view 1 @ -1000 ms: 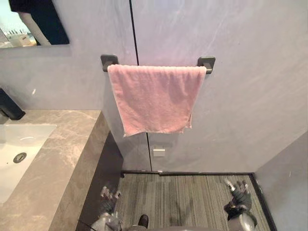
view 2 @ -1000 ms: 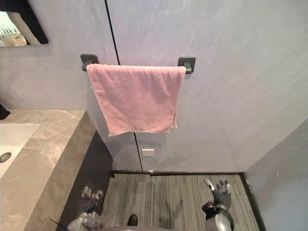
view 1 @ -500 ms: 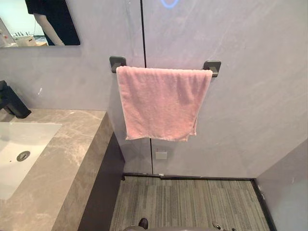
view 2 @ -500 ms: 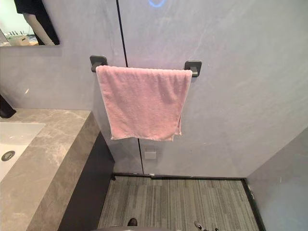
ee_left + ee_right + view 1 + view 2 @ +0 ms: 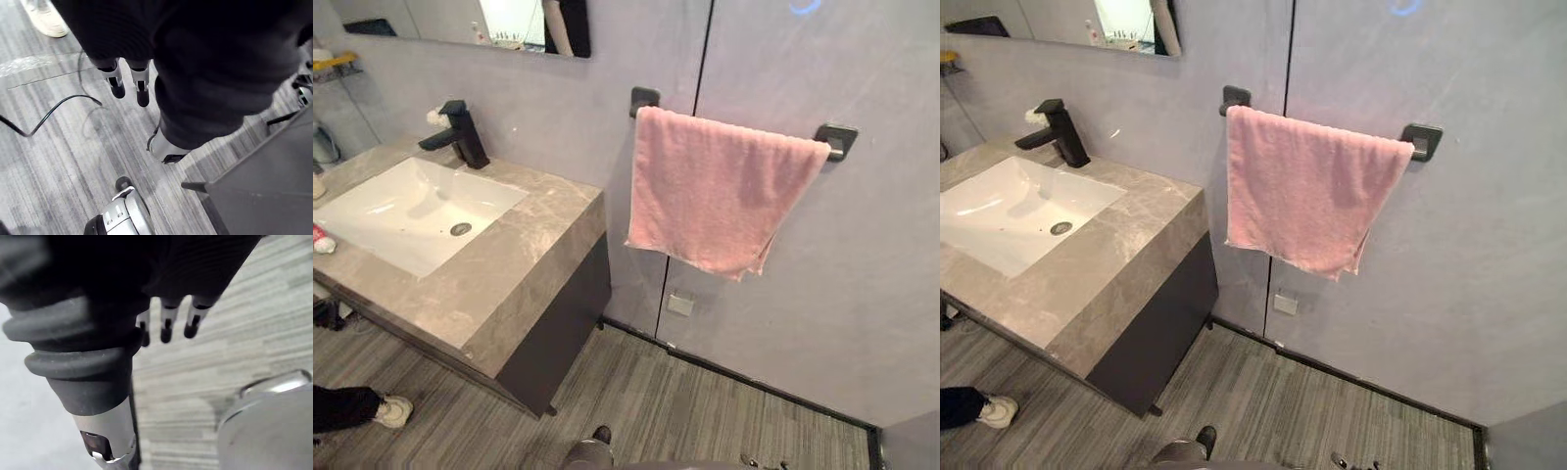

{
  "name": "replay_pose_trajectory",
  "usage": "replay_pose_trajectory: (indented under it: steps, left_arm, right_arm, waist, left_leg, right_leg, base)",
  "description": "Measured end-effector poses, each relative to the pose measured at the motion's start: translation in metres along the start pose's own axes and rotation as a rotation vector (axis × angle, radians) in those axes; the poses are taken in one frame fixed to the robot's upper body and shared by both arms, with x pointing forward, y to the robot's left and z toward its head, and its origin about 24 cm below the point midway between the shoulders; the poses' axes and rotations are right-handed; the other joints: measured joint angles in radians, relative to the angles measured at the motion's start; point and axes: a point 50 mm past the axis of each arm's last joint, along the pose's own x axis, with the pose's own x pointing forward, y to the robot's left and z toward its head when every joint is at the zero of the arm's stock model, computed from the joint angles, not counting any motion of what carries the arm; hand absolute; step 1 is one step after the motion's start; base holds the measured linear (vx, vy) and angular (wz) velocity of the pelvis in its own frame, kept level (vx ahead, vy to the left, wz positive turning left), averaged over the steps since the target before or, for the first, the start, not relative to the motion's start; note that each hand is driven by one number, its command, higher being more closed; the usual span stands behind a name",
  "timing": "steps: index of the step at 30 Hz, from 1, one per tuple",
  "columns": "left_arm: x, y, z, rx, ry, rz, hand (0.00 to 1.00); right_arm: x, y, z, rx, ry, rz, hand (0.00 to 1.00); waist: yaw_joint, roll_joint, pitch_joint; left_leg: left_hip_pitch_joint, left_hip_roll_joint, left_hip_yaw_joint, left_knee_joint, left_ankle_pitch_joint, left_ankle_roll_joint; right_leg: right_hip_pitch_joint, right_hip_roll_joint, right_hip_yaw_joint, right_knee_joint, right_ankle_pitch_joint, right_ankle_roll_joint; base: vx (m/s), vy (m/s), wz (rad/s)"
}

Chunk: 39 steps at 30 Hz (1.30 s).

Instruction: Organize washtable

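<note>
A pink towel (image 5: 717,191), likely soft, light and best pinched at its lower hem, hangs on the wall bar (image 5: 838,140) beside the stone desk (image 5: 524,259), while the left robot hand (image 5: 116,84) and right robot hand (image 5: 166,329) dangle open and empty.

A mirror (image 5: 460,20) hangs on the grey wall (image 5: 871,264), a small white plate (image 5: 680,305) sits low on it above the striped floor (image 5: 705,401), and a person's white shoe (image 5: 391,411) rests there.
</note>
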Motion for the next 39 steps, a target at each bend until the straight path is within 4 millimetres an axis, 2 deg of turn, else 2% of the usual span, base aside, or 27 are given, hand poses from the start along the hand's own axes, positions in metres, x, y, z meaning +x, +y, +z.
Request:
replay_pose_trajectory:
  steps: [6,8,9,10,11,12,13,14,15,16,17,18,19,21,22,23,24,25,26,27,30,32,39]
  left_arm:
    - [0.0,-0.001,0.0,0.009,0.001,-0.016,0.0]
    - [-0.001,-0.005,-0.001,-0.026,0.008,-0.025,0.0]
    - [-0.001,-0.006,0.0,-0.048,0.011,-0.028,0.0]
    - [0.0,-0.007,0.004,-0.102,0.008,-0.035,0.0]
    - [0.001,-0.012,0.008,-0.142,0.003,-0.044,0.0]
    - [-0.001,-0.017,0.005,-0.156,0.013,-0.054,0.0]
    - [-0.003,-0.025,0.003,-0.177,0.018,-0.074,0.0]
    - [-0.003,-0.029,0.012,-0.179,-0.018,-0.1,0.0]
    - [-0.002,-0.033,0.026,-0.189,-0.06,-0.108,0.0]
    - [0.002,-0.027,0.038,-0.18,-0.094,-0.091,0.0]
    - [0.002,-0.022,0.031,-0.15,-0.077,-0.076,0.0]
    - [0.001,-0.019,0.024,-0.131,-0.059,-0.071,0.0]
    - [0.0,-0.025,0.02,-0.084,-0.047,-0.088,0.0]
    - [0.0,-0.029,0.022,0.02,-0.068,-0.118,0.0]
    - [0.001,-0.027,0.024,0.061,-0.073,-0.119,0.0]
    - [0.003,-0.026,0.025,0.101,-0.065,-0.116,0.0]
    - [0.003,-0.026,0.023,0.125,-0.056,-0.121,0.0]
    - [0.003,-0.026,0.022,0.13,-0.055,-0.123,0.0]
    - [0.003,-0.026,0.024,0.177,-0.068,-0.138,0.0]
    - [0.003,-0.025,0.023,0.19,-0.069,-0.142,0.0]
    - [0.004,-0.022,0.023,0.259,-0.07,-0.15,0.0]
    - [0.005,-0.02,0.023,0.326,-0.064,-0.152,0.0]
    - [0.006,-0.013,0.018,0.374,-0.054,-0.137,0.0]
  right_arm:
    - [-0.001,0.011,-0.001,0.021,0.005,0.023,0.0]
    - [0.001,0.014,0.007,0.027,-0.012,0.024,0.0]
    - [0.001,0.014,0.008,0.018,-0.016,0.021,0.0]
    - [0.002,0.019,0.011,0.0,-0.017,0.027,0.0]
    - [0.004,0.019,0.018,-0.01,-0.035,0.026,0.0]
    - [0.005,0.016,0.022,-0.012,-0.05,0.02,0.0]
    - [0.009,0.008,0.034,-0.013,-0.08,-0.002,0.0]
    - [0.009,0.005,0.029,-0.002,-0.059,-0.009,0.0]
    - [0.008,0.012,0.027,0.011,-0.052,0.009,0.0]
    - [0.006,0.019,0.023,0.021,-0.041,0.028,0.0]
    - [0.006,0.019,0.021,0.027,-0.03,0.025,0.0]
    - [0.007,0.018,0.021,0.034,-0.03,0.026,0.0]
    - [0.009,0.011,0.025,0.04,-0.038,0.01,0.0]
    - [0.012,0.004,0.026,0.006,-0.029,-0.003,0.0]
    - [0.012,0.003,0.022,-0.011,-0.016,-0.005,0.0]
    - [0.013,0.005,0.021,-0.003,-0.004,-0.006,0.0]
    - [0.015,-0.002,0.019,0.007,0.014,-0.03,0.0]
    - [0.015,-0.005,0.018,0.0,0.024,-0.039,0.0]
    - [0.015,-0.01,0.01,-0.005,0.061,-0.054,0.0]
    - [0.014,-0.011,0.008,-0.007,0.066,-0.056,0.0]
    - [0.014,-0.009,0.005,-0.007,0.081,-0.054,0.0]
    - [0.014,-0.009,0.005,0.003,0.082,-0.057,0.0]
    - [0.014,-0.011,0.005,-0.03,0.09,-0.057,0.0]
  waist:
    - [-0.003,0.001,0.015]
    - [-0.005,0.024,0.03]
    - [-0.007,0.019,0.041]
    - [-0.006,-0.004,0.045]
    - [-0.007,0.012,0.068]
    - [-0.007,0.032,0.075]
    - [-0.02,0.084,0.086]
    - [-0.038,0.08,0.077]
    - [-0.078,0.03,0.082]
    - [-0.058,0.019,0.087]
    - [-0.061,0.018,0.091]
    - [-0.069,0.025,0.087]
    - [-0.089,0.054,0.075]
    - [-0.088,0.056,0.074]
    - [-0.096,0.033,0.063]
    - [-0.105,0.056,0.065]
    - [-0.116,0.05,0.068]
    - [-0.12,0.048,0.07]
    - [-0.117,0.04,0.064]
    - [-0.114,0.039,0.063]
    - [-0.116,0.029,0.063]
    - [-0.118,0.028,0.073]
    - [-0.116,0.023,0.083]
  left_leg:
    - [0.024,0.009,-0.04,-0.003,0.017,-0.025]
    - [0.005,0.023,0.0,0.004,0.026,-0.01]
    - [0.003,0.04,0.04,-0.015,0.022,-0.009]
    - [-0.026,0.048,0.119,0.049,-0.01,0.043]
    - [-0.094,0.062,0.202,0.269,-0.04,0.084]
    - [-0.116,0.08,0.244,0.37,-0.074,0.106]
    - [-0.144,0.098,0.298,0.394,-0.072,0.109]
    - [-0.091,0.061,0.225,0.158,-0.013,0.037]
    - [-0.092,0.047,0.245,0.144,-0.025,0.069]
    - [-0.116,0.092,0.38,0.393,-0.103,0.126]
    - [-0.049,0.142,0.458,0.485,-0.153,0.09]
    - [-0.013,0.16,0.485,0.483,-0.163,0.084]
    - [0.027,0.163,0.515,0.395,-0.172,0.062]
    - [0.074,0.124,0.528,0.246,-0.148,0.068]
    - [0.097,0.095,0.517,0.146,-0.146,0.055]
    - [0.104,0.114,0.557,0.146,-0.191,0.045]
    - [0.115,0.128,0.59,0.125,-0.182,0.044]
    - [0.126,0.116,0.594,0.087,-0.156,0.051]
    - [0.148,0.077,0.587,0.014,-0.074,0.06]
    - [0.152,0.069,0.579,-0.02,-0.057,0.061]
    - [0.202,0.033,0.572,-0.238,0.057,0.065]
    - [0.199,0.021,0.547,-0.268,0.082,0.084]
    - [0.19,0.013,0.527,-0.269,0.076,0.095]
  right_leg:
    - [0.062,0.024,-0.063,-0.017,0.0,-0.007]
    - [0.072,0.026,-0.097,-0.004,-0.001,-0.018]
    - [0.073,0.021,-0.12,-0.01,0.003,-0.026]
    - [0.063,-0.002,-0.143,-0.01,0.007,-0.032]
    - [0.053,-0.013,-0.165,0.015,0.007,-0.032]
    - [0.046,-0.009,-0.179,0.036,0.007,-0.032]
    - [0.037,0.02,-0.2,0.087,0.003,-0.038]
    - [0.002,0.065,-0.155,-0.009,-0.019,-0.101]
    - [0.008,0.056,-0.149,-0.043,0.026,-0.102]
    - [-0.001,0.018,-0.208,-0.03,0.054,-0.093]
    - [0.02,0.007,-0.241,-0.024,0.061,-0.098]
    - [0.026,0.003,-0.266,-0.023,0.061,-0.098]
    - [0.029,-0.005,-0.312,-0.01,0.06,-0.098]
    - [0.004,-0.029,-0.346,0.026,0.059,-0.098]
    - [0.021,-0.04,-0.346,-0.051,0.065,-0.082]
    - [0.05,-0.039,-0.41,-0.098,0.081,-0.055]
    - [0.056,-0.051,-0.453,-0.08,0.083,-0.054]
    - [0.059,-0.064,-0.477,-0.07,0.086,-0.051]
    - [0.051,-0.095,-0.51,-0.061,0.109,-0.051]
    - [0.046,-0.096,-0.515,-0.066,0.122,-0.05]
    - [0.029,-0.096,-0.538,-0.101,0.158,-0.03]
    - [0.026,-0.1,-0.546,-0.107,0.175,-0.024]
    - [0.032,-0.099,-0.526,-0.104,0.212,-0.037]
  base:
    - [0.01,-0.087,0.3]
    - [-0.02,-0.09,0.4]
    - [-0.01,-0.046,0.51]
    - [0.01,0.002,0.57]
    - [0.01,0.044,0.5]
    - [-0.01,0.004,0.72]
    - [-0.11,-0.046,1.21]
    - [-0.09,-0.075,1.88]
    - [-0.12,-0.076,2.01]
    - [0.01,-0.059,1.61]
    - [0.0,-0.033,1.15]
    - [0.03,0.011,1.31]
    - [-0.02,0.043,1.39]
    - [-0.06,0.065,1.53]
    - [-0.05,0.072,1.58]
    - [-0.04,0.098,1.45]
    - [0.01,0.073,1.33]
    - [-0.03,0.127,1.23]
    - [-0.04,0.108,0.86]
    - [-0.09,0.144,0.73]
    - [-0.1,0.069,0.24]
    - [-0.15,0.049,0.19]
    - [-0.15,0.075,0.09]
